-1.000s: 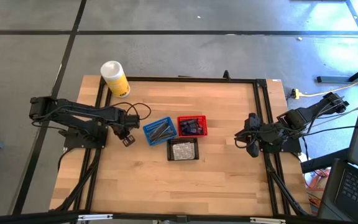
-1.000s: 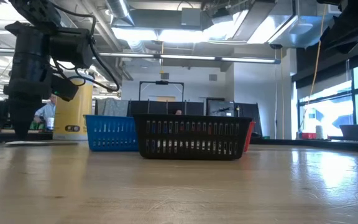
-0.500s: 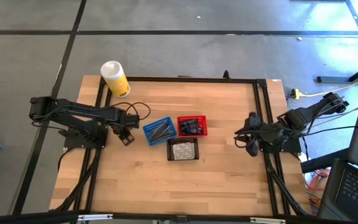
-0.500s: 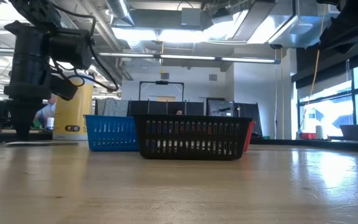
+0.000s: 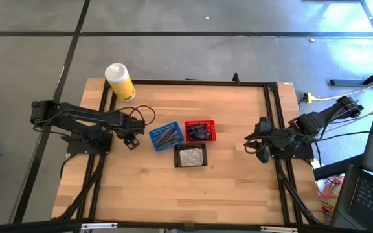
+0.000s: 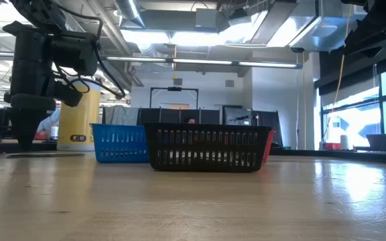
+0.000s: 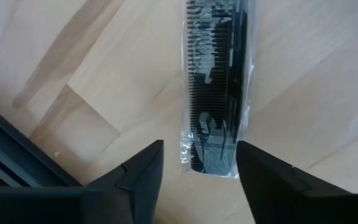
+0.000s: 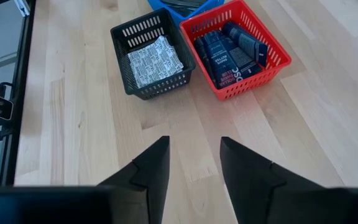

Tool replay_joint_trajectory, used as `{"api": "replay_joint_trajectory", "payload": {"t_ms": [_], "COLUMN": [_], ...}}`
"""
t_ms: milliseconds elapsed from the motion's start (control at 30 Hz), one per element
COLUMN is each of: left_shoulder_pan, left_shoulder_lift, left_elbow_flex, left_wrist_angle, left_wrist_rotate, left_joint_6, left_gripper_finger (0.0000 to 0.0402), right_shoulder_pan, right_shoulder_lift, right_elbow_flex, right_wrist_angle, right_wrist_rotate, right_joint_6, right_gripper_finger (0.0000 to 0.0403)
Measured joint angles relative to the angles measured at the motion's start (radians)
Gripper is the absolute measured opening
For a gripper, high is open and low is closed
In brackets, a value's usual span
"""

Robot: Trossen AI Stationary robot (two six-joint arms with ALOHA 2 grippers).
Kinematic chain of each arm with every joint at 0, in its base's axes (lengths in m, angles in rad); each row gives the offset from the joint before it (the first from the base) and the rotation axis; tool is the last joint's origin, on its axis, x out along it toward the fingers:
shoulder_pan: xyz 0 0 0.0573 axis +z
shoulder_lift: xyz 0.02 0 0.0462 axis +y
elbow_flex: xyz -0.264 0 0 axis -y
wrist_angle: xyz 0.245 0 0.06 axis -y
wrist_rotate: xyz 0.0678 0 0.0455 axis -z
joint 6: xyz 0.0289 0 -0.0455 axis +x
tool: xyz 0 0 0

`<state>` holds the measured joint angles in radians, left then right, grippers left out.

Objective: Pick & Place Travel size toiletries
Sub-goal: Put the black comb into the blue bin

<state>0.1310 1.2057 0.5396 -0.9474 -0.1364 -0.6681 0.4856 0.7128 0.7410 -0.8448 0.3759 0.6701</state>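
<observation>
Now the left gripper [image 7: 199, 177] hangs beside the blue basket [image 5: 166, 136], fingers spread over a packeted black comb [image 7: 216, 87] lying on the surface (not yet gripped). Next: lower and pinch it. Right gripper [image 8: 194, 165] waits, fingers apart.

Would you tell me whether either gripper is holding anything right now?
Nothing is held: the left gripper is open above a wrapped black comb, and the right gripper is open over bare table.
</observation>
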Motion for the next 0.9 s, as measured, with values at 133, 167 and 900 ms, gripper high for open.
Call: {"api": "replay_joint_trajectory", "payload": {"t_ms": [133,167,900], "left_shoulder_pan": [0.0,0.0,0.105], "left_shoulder_lift": [0.0,0.0,-0.003], "left_elbow_flex": [0.0,0.0,-0.097], "left_wrist_angle": [0.002,0.003,0.152], "left_wrist_rotate": [0.004,0.001,0.167], "left_joint_6": [0.0,0.0,0.036], "left_gripper_finger": [0.0233,0.0242,0.0236], "right_shoulder_pan": [0.0,0.0,0.0], "right_shoulder_lift": [0.0,0.0,0.0], "right_elbow_flex": [0.0,0.0,0.0], "right_wrist_angle": [0.0,0.0,0.0], "right_wrist_rotate": [0.0,0.0,-0.002], "right_joint_6": [0.0,0.0,0.0], "right_gripper_finger": [0.0148,0.0149,0.0169]}}
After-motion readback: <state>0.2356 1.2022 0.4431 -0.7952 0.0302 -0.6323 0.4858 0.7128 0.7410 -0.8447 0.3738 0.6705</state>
